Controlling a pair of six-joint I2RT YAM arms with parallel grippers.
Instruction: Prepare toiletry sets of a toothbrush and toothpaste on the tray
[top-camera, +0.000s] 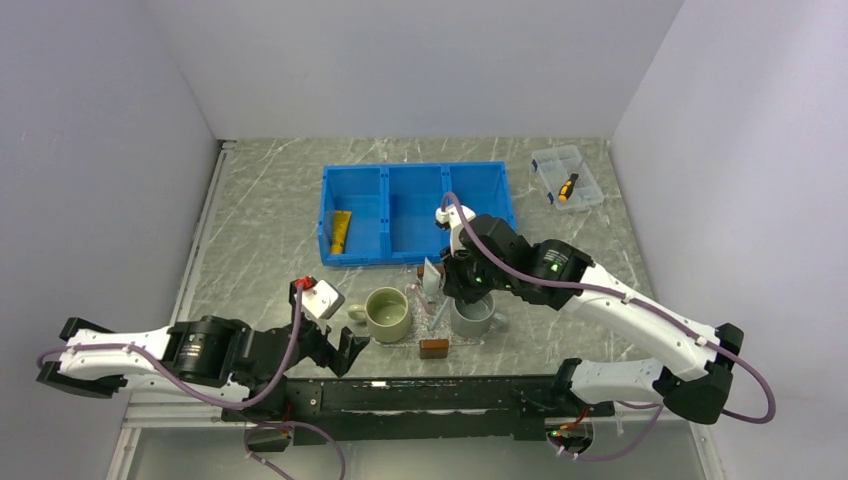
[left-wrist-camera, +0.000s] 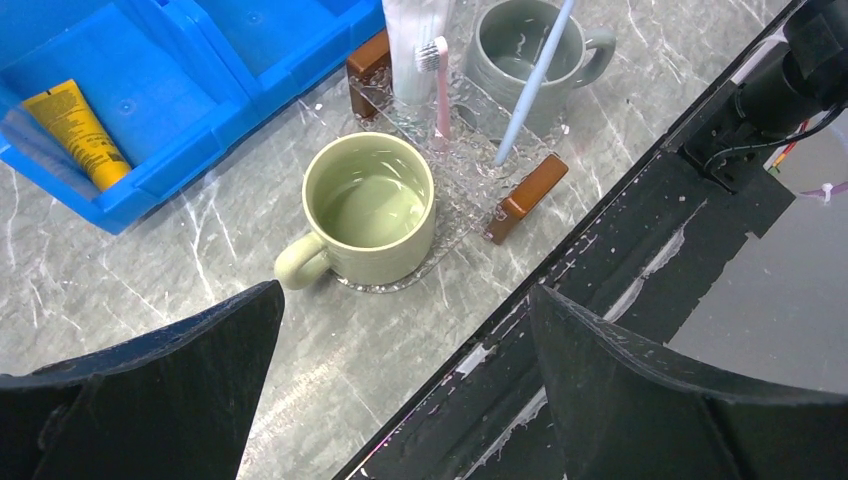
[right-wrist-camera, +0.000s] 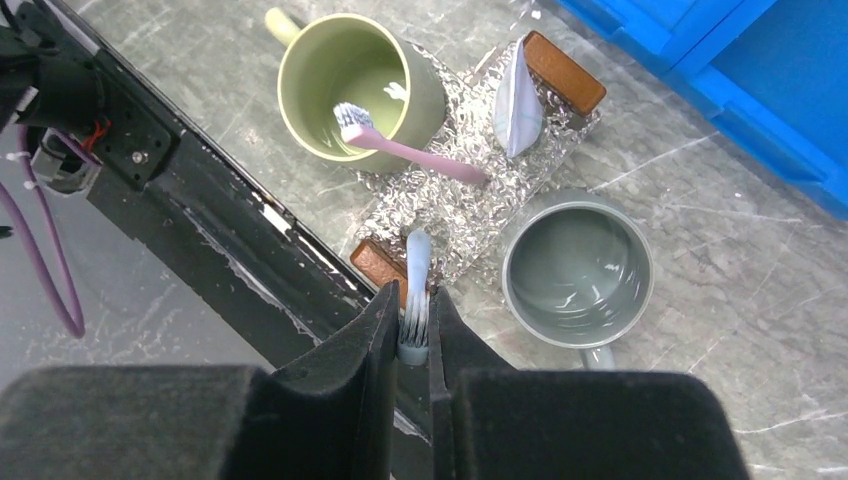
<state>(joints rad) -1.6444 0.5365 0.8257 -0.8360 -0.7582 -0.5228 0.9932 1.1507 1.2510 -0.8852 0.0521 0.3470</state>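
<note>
Right fingers (right-wrist-camera: 372, 335) pinch toothbrush (right-wrist-camera: 417, 285); yellow tube (left-wrist-camera: 80, 135) print illegible.

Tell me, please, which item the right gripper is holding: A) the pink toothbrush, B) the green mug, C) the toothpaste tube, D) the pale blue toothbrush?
D: in the right wrist view, the right gripper is shut on the pale blue toothbrush, near its bristles.

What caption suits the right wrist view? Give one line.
Right gripper shut on the blue toothbrush over the tray, between green mug and grey mug.
</note>
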